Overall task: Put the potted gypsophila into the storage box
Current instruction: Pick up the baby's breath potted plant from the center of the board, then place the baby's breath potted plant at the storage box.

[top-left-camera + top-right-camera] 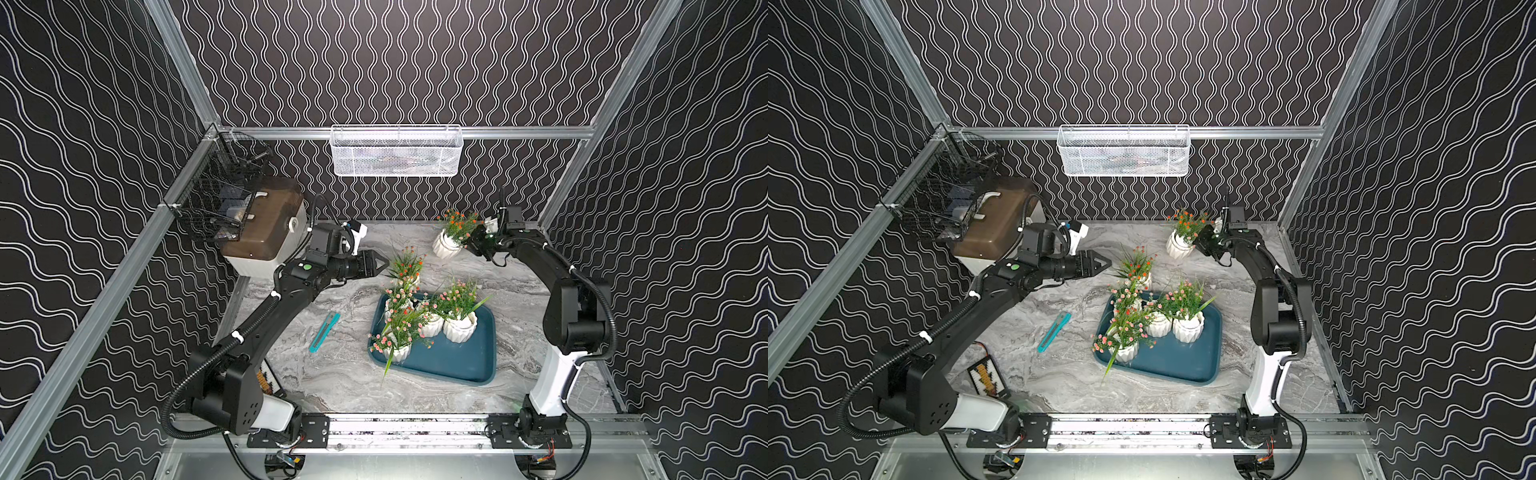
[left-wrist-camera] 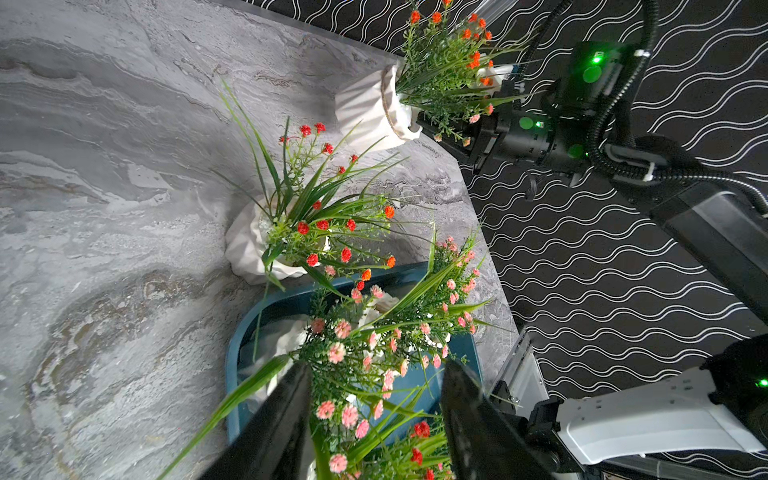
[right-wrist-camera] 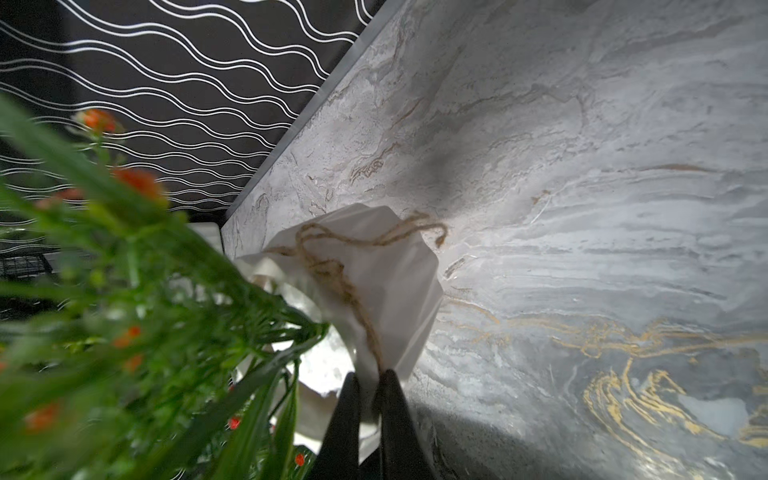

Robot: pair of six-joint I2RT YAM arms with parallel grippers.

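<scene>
Two pots stand outside the storage box. Our right gripper pinches the far pot by its rim, which could slip; our left gripper hangs part-open, empty.

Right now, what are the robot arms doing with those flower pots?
They are moving flower pots into the blue tray; four stand in it already. The right gripper is pinched shut on the rim of the far pot by the back wall. The left gripper hangs open near the last pot beside the tray.
</scene>
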